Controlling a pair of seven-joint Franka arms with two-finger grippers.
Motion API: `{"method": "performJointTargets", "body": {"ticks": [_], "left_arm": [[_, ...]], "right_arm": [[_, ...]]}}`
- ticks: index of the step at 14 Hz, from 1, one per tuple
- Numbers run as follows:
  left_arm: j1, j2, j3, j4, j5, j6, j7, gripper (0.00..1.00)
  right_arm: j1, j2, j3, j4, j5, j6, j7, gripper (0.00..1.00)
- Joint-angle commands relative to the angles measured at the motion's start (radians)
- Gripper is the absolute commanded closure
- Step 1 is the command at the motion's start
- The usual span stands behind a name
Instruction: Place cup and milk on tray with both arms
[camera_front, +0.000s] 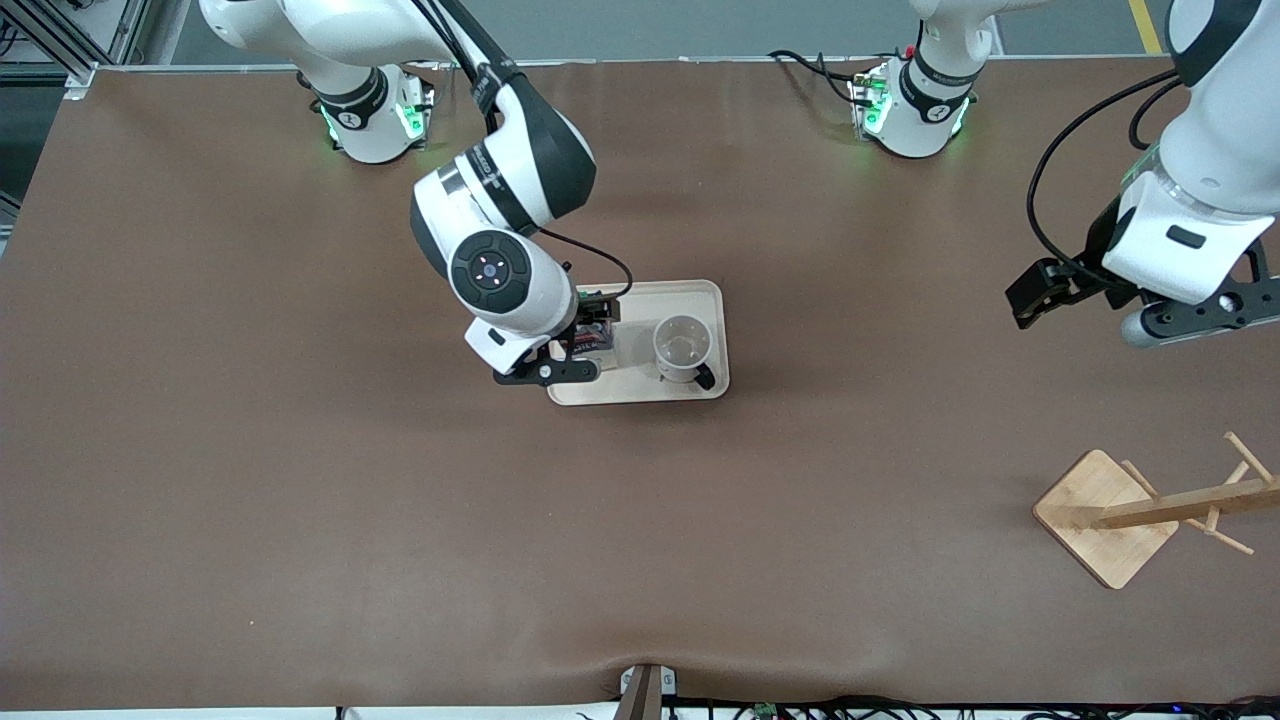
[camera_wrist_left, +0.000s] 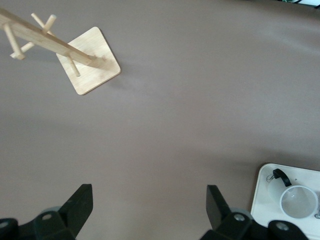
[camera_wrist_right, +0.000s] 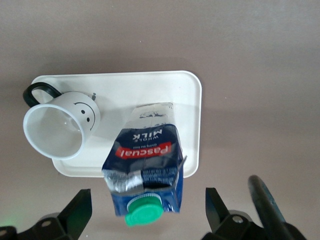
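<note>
The cream tray lies mid-table. The white cup stands on it toward the left arm's end, its black handle pointing at the front camera. The dark-blue milk stands on the tray's other end, mostly hidden under the right hand. My right gripper is over the milk. In the right wrist view the right gripper is open, with its fingers wide on either side of the green-capped milk and not touching it. The cup and the tray show there too. My left gripper hangs open and empty over bare table.
A wooden rack with pegs stands near the front edge at the left arm's end of the table; it also shows in the left wrist view. The cup and tray sit at that view's corner. Brown table surrounds the tray.
</note>
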Motion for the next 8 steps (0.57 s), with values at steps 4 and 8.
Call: {"method": "performJointTargets", "body": {"ticks": [4,8], "left_arm": [[0.024,-0.134,0.06,-0.104,-0.025,-0.02,0.146,0.0],[-0.131,-0.245,0.298,-0.222,-0.142,-0.011,0.218,0.0]], "right_arm": [[-0.192,-0.012,0.011,0.215,0.02,-0.201,-0.002,0.0],[-0.28,-0.1,-0.021,0.242,-0.053,-0.262,-0.139,0.0]]}}
